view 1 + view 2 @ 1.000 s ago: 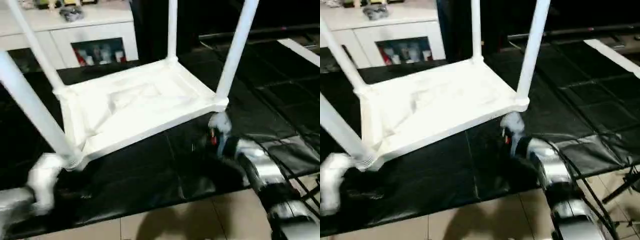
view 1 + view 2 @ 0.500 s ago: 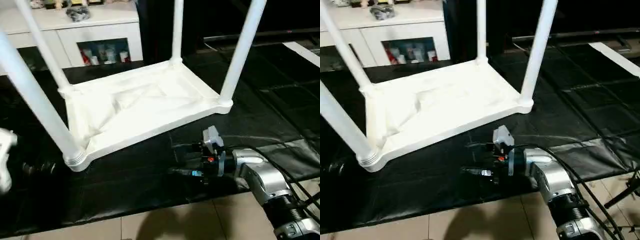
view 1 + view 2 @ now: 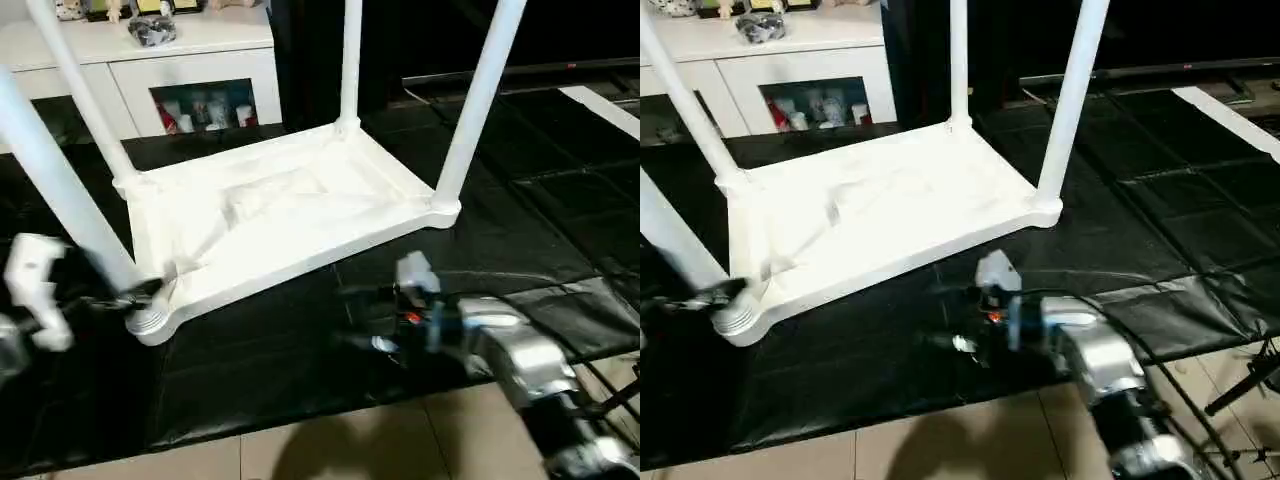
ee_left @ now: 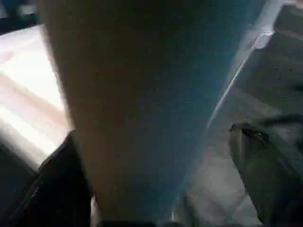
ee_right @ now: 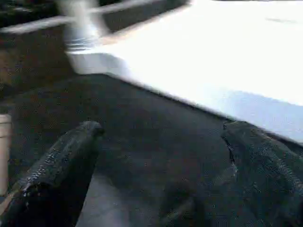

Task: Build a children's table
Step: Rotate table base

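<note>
The white children's table (image 3: 280, 210) lies upside down on the black mat, ribbed underside up. All four tube legs stand in its corner sockets. My left gripper (image 3: 130, 297) is at the base of the near-left leg (image 3: 60, 190). In the left wrist view that leg (image 4: 142, 104) stands close between the spread fingers (image 4: 265, 175), with a gap on one side. My right gripper (image 3: 355, 318) hovers low over the mat just in front of the table's near long edge (image 5: 227, 94). It is open, with nothing between its fingers (image 5: 61, 161).
A white cabinet (image 3: 140, 60) with glass doors stands behind the table. The black mat (image 3: 300, 380) ends at a tiled floor (image 3: 380, 440) near me. Cables (image 3: 1230, 370) trail beside my right forearm. A white strip (image 3: 600, 105) lies at the far right.
My left gripper has come in from the left edge to the base of the near-left leg. My right gripper drew back from the table's near-right corner onto the mat.
</note>
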